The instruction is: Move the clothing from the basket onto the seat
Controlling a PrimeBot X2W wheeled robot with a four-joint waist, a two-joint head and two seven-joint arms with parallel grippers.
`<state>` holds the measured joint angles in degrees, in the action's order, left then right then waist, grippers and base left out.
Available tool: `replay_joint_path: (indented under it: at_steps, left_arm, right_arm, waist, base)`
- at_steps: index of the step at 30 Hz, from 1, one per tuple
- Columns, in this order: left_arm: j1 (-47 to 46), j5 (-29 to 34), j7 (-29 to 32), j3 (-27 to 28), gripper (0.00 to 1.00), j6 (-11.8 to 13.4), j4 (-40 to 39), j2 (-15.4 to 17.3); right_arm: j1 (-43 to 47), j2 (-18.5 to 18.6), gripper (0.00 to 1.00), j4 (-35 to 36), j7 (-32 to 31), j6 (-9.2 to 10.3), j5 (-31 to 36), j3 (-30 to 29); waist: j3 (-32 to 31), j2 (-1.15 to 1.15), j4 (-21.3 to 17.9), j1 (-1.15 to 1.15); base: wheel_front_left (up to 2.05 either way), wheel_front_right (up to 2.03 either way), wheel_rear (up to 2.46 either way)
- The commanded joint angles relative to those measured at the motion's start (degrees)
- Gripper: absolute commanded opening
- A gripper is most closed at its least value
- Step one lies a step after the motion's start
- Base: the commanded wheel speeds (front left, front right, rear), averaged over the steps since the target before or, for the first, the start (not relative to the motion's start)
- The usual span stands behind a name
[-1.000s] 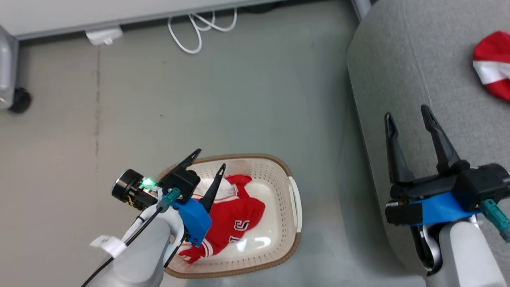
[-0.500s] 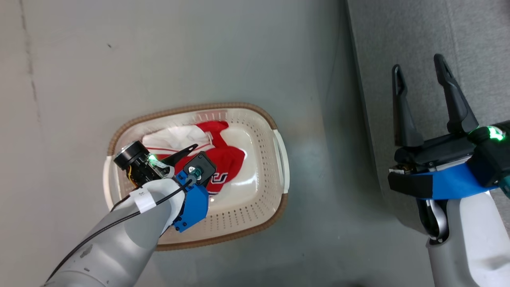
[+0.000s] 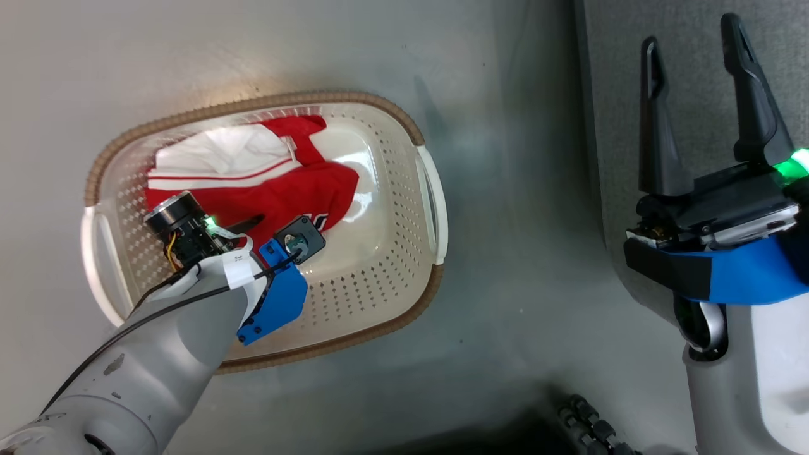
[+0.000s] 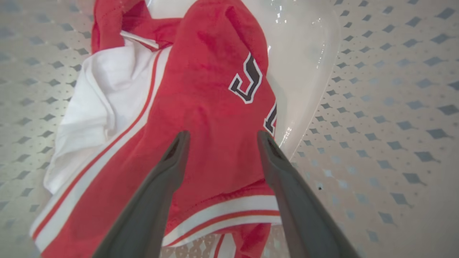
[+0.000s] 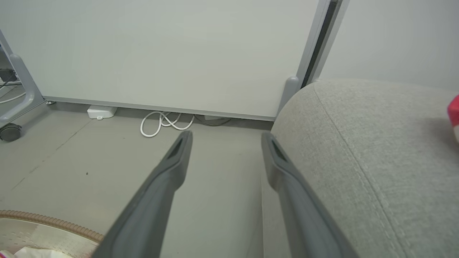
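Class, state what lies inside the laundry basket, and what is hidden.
Red clothing with lettering lies in the basket, the open left gripper just over it. Anything beneath the clothing is covered.

On the right wrist camera I see a grey floor (image 5: 71,161) running up to a pale wall panel (image 5: 161,50). A looped white cable (image 5: 163,123) lies at the panel's foot, with a small white box (image 5: 101,111) near it on the left. Further left, a grey frame leg (image 5: 21,82) stands beside a black caster wheel (image 5: 10,132). A grey post (image 5: 291,89) closes off the panel's right edge.
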<state>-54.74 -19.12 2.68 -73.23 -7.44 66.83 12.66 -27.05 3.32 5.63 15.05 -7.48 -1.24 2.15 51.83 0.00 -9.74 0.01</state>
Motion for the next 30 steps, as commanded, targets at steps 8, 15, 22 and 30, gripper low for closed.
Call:
replay_joint_path:
  at_steps: [8,15,22,30]
  left_arm:
    - [-1.8,4.1,4.9,-0.3,1.0,0.0,-0.3,1.7]
    - [-4.1,5.4,7.0,-0.3,1.0,0.0,1.6,2.2]
    - [-4.1,6.8,9.8,-0.3,1.0,0.1,3.5,1.8]
    - [-4.5,7.2,8.7,-0.3,0.0,0.0,2.8,-0.6]
  right_arm:
    - [-1.9,-0.3,1.0,3.5,0.2,-0.03,0.1,-0.2]
    - [-1.4,-0.4,1.0,6.1,0.2,-0.03,0.5,-1.2]
    - [-0.9,-0.5,1.0,7.3,0.2,-0.03,0.8,-1.2]
    - [-1.7,-0.5,1.0,7.1,0.2,-0.03,0.5,-1.2]
  waist:
    - [6.8,0.0,-2.2,-0.01]
    - [9.5,0.0,-2.7,-0.01]
    - [10.2,0.0,-3.0,-0.01]
    - [9.4,0.0,-2.3,-0.01]
  base:
    - [0.0,0.0,0.0]
    - [0.0,0.0,0.0]
    - [0.0,0.0,0.0]
    - [0.0,0.0,0.0]
